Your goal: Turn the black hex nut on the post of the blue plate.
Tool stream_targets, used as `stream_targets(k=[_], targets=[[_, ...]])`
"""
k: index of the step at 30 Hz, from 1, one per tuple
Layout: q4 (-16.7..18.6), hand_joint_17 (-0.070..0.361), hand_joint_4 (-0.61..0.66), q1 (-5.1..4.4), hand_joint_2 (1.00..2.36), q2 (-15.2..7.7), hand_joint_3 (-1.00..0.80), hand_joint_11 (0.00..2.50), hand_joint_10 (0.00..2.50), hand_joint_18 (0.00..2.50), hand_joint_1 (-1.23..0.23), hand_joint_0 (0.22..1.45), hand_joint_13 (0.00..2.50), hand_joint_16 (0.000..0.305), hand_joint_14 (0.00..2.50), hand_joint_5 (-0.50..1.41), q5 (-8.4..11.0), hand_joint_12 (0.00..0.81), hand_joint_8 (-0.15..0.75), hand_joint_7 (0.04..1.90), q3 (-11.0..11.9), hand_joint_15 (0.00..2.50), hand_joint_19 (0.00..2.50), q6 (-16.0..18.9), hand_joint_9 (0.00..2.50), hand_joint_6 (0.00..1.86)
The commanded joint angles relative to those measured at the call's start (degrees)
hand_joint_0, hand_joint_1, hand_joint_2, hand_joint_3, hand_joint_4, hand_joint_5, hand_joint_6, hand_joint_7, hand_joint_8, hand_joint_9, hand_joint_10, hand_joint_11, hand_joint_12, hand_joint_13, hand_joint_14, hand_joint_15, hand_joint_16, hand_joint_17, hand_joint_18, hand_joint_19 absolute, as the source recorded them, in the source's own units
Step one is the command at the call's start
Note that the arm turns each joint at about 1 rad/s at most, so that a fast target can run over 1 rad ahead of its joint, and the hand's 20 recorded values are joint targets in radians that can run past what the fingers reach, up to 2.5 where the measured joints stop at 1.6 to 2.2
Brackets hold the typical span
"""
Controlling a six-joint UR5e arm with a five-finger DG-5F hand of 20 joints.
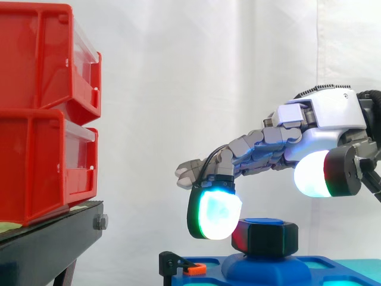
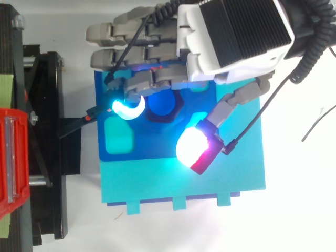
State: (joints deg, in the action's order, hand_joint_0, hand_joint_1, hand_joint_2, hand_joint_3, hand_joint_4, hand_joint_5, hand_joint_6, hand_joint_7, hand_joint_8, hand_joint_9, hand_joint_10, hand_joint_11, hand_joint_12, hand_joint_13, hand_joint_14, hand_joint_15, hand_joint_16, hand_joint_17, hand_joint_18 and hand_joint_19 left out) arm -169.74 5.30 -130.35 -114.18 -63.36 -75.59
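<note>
- The black hex nut (image 1: 271,237) sits on the rounded blue post (image 1: 266,268) near the middle of the blue plate (image 2: 152,148), its flats upright and its top face blue.
- 1 finger pad (image 1: 217,214), glowing cyan-white, hangs down at the nut's left side, right against it or just beside it; contact cannot be settled from either view.
- The thumb pad (image 1: 312,173), white with a red edge, hovers above and to the right of the nut, clear of it; in the top view it lies over the plate's near-right part.
- The hand (image 2: 231,37) is spread, with nothing clamped: the thumb stands well apart from the fingers, which stretch out nearly level over the nut.
- The arm enters from the right in the side view, palm facing down.
- A small orange clip (image 1: 194,269) sits at the plate's left edge.
- 2 red bins (image 1: 47,107) are stacked on a black stand (image 1: 50,238) to the left, before the white curtain (image 1: 196,71).
</note>
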Motion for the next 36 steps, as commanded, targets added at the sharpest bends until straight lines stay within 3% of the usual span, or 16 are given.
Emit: stream_targets(k=[1, 26, 33, 36], targets=[[0.02, 0.119, 0.28, 0.59, 1.00, -0.08, -0.50, 0.00, 0.00, 0.03, -0.31, 0.44, 0.00, 0.053, 0.00, -0.20, -0.69, 0.366, 0.267, 0.94, -0.01, 0.00, 0.39, -0.08, 0.21, 0.50], [1.17, 0.118, 0.28, 4.28, 1.00, 0.00, -0.50, 0.00, 0.00, 0.04, -0.30, 0.45, 0.00, 0.053, 0.00, -0.20, -4.56, 0.363, 0.265, 0.94, -0.36, 0.00, 0.39, -0.35, 0.22, 0.50], [2.13, 0.118, 0.28, 4.90, 1.00, 0.00, -0.50, 0.00, 0.00, 0.04, -0.31, 0.45, 0.00, 0.052, 0.00, -0.20, -5.53, 0.364, 0.264, 0.93, -0.28, 0.00, 0.39, 0.09, 0.22, 0.50], [1.78, 0.118, 0.27, 4.55, 1.00, 0.00, -0.50, 0.00, 0.00, 0.04, -0.31, 0.45, 0.00, 0.052, 0.00, -0.20, -5.53, 0.363, 0.264, 0.92, 1.04, 0.00, 0.39, 0.53, 0.22, 0.50]])
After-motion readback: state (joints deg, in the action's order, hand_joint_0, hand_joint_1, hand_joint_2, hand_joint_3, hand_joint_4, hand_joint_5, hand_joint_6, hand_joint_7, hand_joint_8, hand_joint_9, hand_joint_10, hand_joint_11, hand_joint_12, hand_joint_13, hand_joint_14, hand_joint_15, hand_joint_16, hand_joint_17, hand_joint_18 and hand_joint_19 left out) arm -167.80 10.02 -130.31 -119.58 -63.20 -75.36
